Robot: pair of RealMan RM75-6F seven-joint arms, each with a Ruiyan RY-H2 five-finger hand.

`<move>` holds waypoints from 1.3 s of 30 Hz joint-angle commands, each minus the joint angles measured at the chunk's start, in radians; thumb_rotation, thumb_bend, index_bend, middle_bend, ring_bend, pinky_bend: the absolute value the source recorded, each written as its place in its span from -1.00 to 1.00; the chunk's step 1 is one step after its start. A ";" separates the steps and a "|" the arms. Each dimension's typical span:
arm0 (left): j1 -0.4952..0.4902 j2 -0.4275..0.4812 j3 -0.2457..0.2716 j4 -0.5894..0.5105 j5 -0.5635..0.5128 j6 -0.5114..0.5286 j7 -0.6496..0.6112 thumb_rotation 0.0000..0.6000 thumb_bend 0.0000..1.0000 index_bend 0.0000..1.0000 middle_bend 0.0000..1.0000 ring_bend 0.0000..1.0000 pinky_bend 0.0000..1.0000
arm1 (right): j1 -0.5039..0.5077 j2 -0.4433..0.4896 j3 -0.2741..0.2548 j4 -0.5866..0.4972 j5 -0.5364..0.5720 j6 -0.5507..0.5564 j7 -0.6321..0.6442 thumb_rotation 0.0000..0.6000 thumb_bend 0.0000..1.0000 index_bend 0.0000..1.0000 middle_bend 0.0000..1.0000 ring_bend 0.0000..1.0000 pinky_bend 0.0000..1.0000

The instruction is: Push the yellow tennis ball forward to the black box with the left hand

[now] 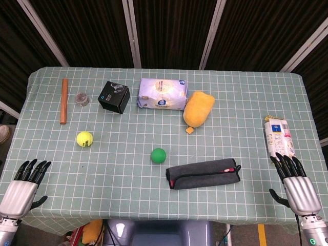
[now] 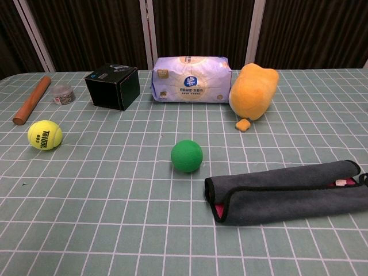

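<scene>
The yellow tennis ball (image 1: 84, 139) (image 2: 45, 134) lies on the checked tablecloth at the left, on the near side of the black box (image 1: 114, 97) (image 2: 113, 86) and a little to its left. My left hand (image 1: 23, 187) is above the table's near left edge, fingers straight and apart, holding nothing, well short of the ball. My right hand (image 1: 295, 183) is above the near right edge, also empty with its fingers extended. Neither hand shows in the chest view.
A wooden stick (image 1: 64, 100) and a small jar (image 1: 81, 98) lie left of the box. A tissue pack (image 1: 162, 94), an orange plush toy (image 1: 198, 108), a green ball (image 1: 158, 155), a grey pouch (image 1: 204, 173) and a carton (image 1: 279, 136) fill the middle and right.
</scene>
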 commanded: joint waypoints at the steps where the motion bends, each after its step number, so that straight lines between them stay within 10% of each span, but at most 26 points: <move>1: -0.002 -0.001 0.000 0.000 0.000 -0.011 0.001 1.00 -0.98 -1.00 -0.79 -0.96 -0.84 | 0.000 -0.001 0.000 0.000 0.001 -0.001 -0.002 1.00 -0.40 -1.00 -1.00 -1.00 -1.00; 5: -0.020 -0.004 0.001 -0.001 -0.019 -0.067 -0.008 1.00 -0.66 -0.83 -0.62 -0.84 -0.69 | 0.004 -0.005 -0.002 0.000 -0.001 -0.009 -0.011 1.00 -0.40 -1.00 -1.00 -1.00 -1.00; 9: -0.051 -0.059 -0.038 0.068 0.008 -0.059 0.010 1.00 -0.06 0.05 0.19 -0.33 0.00 | 0.007 -0.009 -0.002 0.000 -0.004 -0.014 -0.013 1.00 -0.40 -1.00 -1.00 -1.00 -1.00; 12: -0.077 -0.120 -0.067 0.141 0.004 -0.070 -0.056 1.00 0.08 0.24 0.39 -0.14 0.19 | 0.009 -0.010 0.000 0.006 0.002 -0.021 -0.012 1.00 -0.40 -1.00 -1.00 -1.00 -1.00; 39: -0.288 -0.313 -0.184 0.429 -0.173 -0.410 -0.160 1.00 0.01 0.36 0.52 0.05 0.29 | 0.030 -0.007 0.019 0.009 0.025 -0.044 0.028 1.00 -0.40 -1.00 -1.00 -1.00 -1.00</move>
